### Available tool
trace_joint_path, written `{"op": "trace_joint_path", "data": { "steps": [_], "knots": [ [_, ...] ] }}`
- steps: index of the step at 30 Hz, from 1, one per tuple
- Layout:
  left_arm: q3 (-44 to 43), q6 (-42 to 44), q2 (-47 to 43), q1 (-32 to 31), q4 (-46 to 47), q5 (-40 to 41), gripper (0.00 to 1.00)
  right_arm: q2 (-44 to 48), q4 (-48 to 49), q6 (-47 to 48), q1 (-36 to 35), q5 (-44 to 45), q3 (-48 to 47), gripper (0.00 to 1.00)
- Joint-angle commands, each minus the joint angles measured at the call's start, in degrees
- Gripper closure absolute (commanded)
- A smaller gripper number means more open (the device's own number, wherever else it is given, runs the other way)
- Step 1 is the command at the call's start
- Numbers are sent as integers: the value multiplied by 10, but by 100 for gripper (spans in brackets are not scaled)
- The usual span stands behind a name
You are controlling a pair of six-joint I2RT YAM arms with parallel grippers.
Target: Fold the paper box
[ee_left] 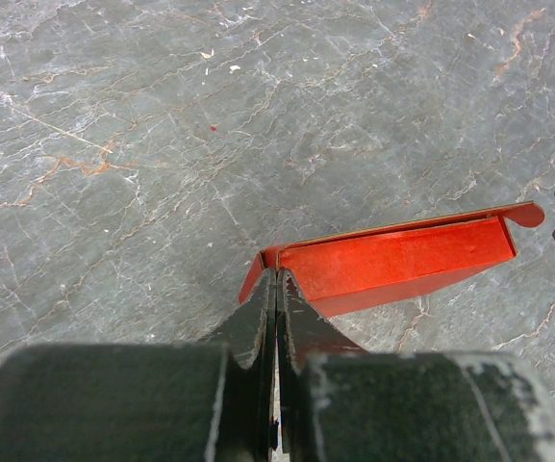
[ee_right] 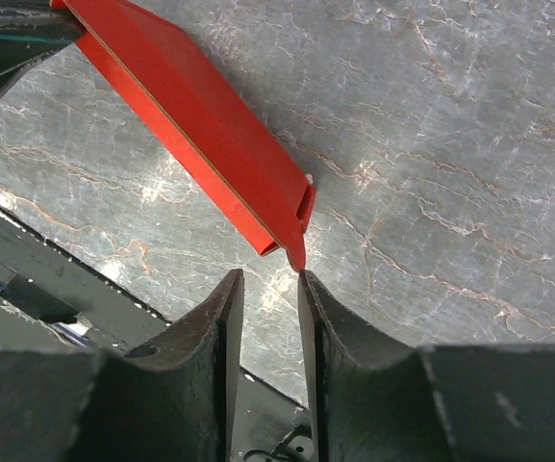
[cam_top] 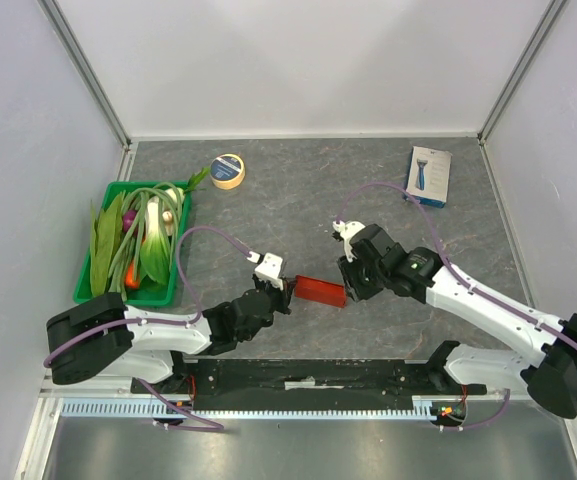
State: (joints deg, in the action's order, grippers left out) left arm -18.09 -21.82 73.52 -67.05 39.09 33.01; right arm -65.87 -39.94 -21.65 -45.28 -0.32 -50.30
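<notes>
The red paper box is held opened out into a box shape just above the table between my two arms. My left gripper is shut on its left end; in the left wrist view the jaws pinch the box's near corner and the red box stretches away to the right. My right gripper is open at the box's right end. In the right wrist view the box runs up to the left, and its pointed end tab touches the tip of the right finger; nothing lies between the fingers.
A green tray of vegetables stands at the left. A roll of tape lies at the back. A white-and-blue retail box lies at the back right. A black rail runs along the near table edge.
</notes>
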Motion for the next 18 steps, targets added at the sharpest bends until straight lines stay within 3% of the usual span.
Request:
{"op": "trace_joint_path", "data": {
  "steps": [1,10,18],
  "knots": [
    [1,8,19,-9,-69,11,98,-15,10,19,-3,-14,-10,65],
    [2,8,20,-12,-69,14,98,-26,5,15,-12,34,-12,76],
    [-2,12,25,-19,-69,18,98,-37,7,-26,-18,31,-29,100]
  ]
}}
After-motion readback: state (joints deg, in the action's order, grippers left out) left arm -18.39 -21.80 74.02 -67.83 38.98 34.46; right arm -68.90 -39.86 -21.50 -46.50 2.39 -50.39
